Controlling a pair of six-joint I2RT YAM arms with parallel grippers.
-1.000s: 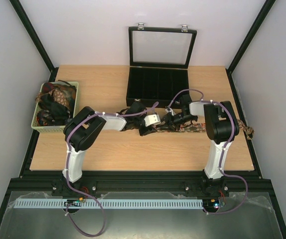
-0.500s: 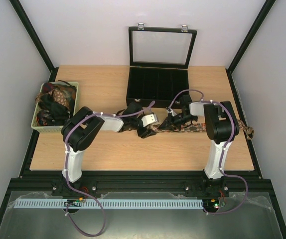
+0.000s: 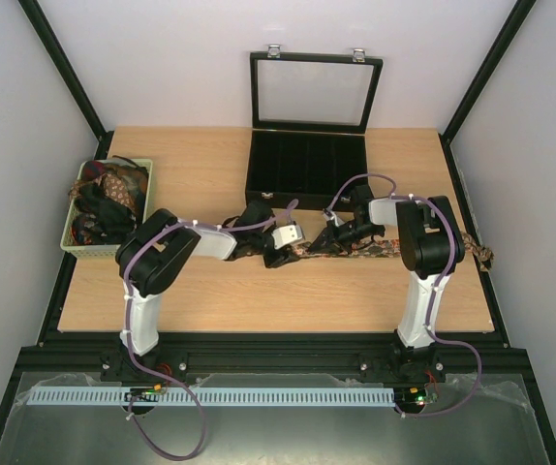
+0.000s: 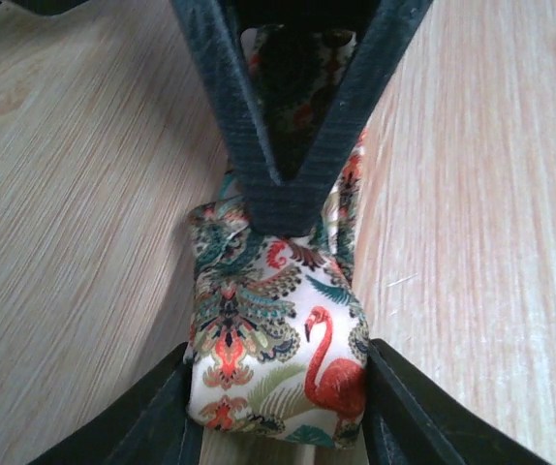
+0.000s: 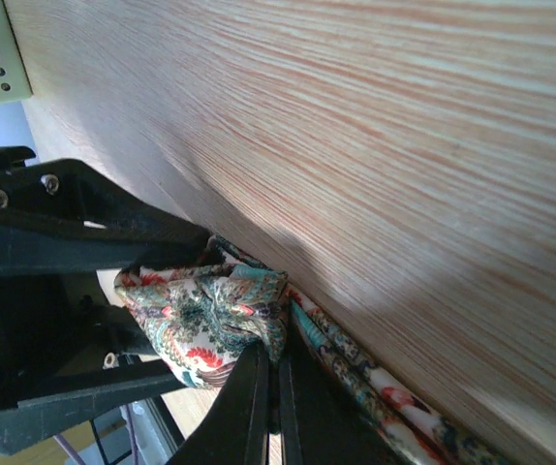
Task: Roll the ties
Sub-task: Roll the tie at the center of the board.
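Tie flat across middle of table, long part trailing to right edge. Bunched flamingo-print end sits between fingers of left gripper. Left gripper clamped on that end, one finger touching each side. Right gripper closed tight, tips pressing on tie just behind bunch, nose to nose with left gripper.

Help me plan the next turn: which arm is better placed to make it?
Left, probably: the left gripper clasps the rolled tie by both sides, while the right gripper only pinches its fabric.
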